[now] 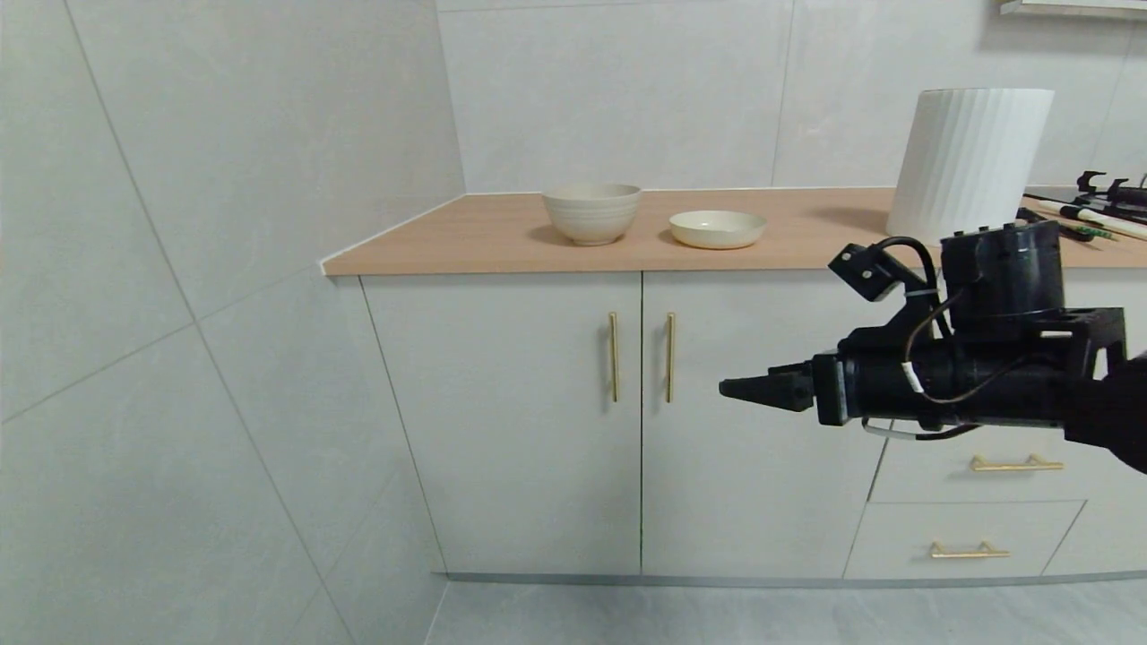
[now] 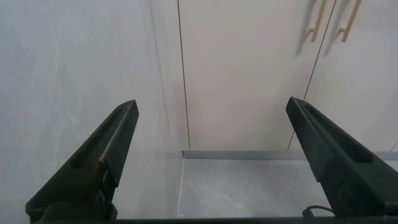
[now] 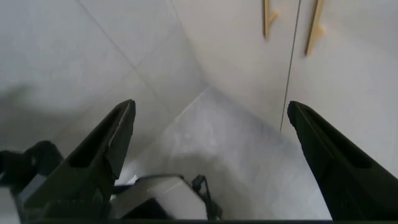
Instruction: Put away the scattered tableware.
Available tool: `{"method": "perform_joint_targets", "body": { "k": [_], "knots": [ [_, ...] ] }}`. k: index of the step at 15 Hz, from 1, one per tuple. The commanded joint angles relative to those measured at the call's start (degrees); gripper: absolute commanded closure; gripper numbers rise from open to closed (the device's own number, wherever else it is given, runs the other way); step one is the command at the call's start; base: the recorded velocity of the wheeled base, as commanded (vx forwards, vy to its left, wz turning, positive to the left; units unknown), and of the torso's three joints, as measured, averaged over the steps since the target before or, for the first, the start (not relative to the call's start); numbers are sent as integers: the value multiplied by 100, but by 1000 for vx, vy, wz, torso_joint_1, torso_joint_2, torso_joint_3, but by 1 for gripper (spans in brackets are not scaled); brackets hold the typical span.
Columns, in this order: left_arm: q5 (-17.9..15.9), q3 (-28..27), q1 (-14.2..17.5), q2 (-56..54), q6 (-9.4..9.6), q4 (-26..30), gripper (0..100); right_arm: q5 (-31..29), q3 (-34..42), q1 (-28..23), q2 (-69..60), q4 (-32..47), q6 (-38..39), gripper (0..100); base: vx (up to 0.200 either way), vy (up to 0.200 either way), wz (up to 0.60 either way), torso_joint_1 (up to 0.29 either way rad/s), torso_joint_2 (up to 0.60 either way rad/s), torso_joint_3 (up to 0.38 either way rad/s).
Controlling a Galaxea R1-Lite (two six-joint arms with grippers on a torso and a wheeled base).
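We see the bowl at upper centre of the head view, standing upright on the counter. The dish sits just to its right, and the two are not touching. Farther right on the same counter stands a tall white ribbed vase.

Below the counter, in the middle of the frame, are two closed doors with gold handles side by side. Two drawers are at lower right.

The right gripper hangs at the right of the frame, below the counter edge and in front of the right door. It points left toward the handles. Its own wrist view shows its fingers spread wide with nothing between them.

The left gripper likewise has its fingers wide apart and empty. Beyond them we see a door, the wall and the floor.
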Motion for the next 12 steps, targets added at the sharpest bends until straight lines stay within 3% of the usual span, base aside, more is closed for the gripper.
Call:
{"method": "perform_joint_targets", "body": {
  "k": [1,4,7,12],
  "knots": [
    [0,0,2,0,19,-1,0,-2,-422,41,598,-1,8,0,200,0,0,7,2,2],
    [0,0,2,0,-7,-1,0,7,-589,41,950,-62,8,0,200,0,0,-4,-2,4],
    [0,0,2,0,-16,-1,0,-2,-616,41,1424,-695,96,0,0,0,0,0,0,0],
    [0,0,2,0,-16,-1,0,-10,-642,208,1864,-1090,395,0,0,0,0,0,0,0]
  ]
}}
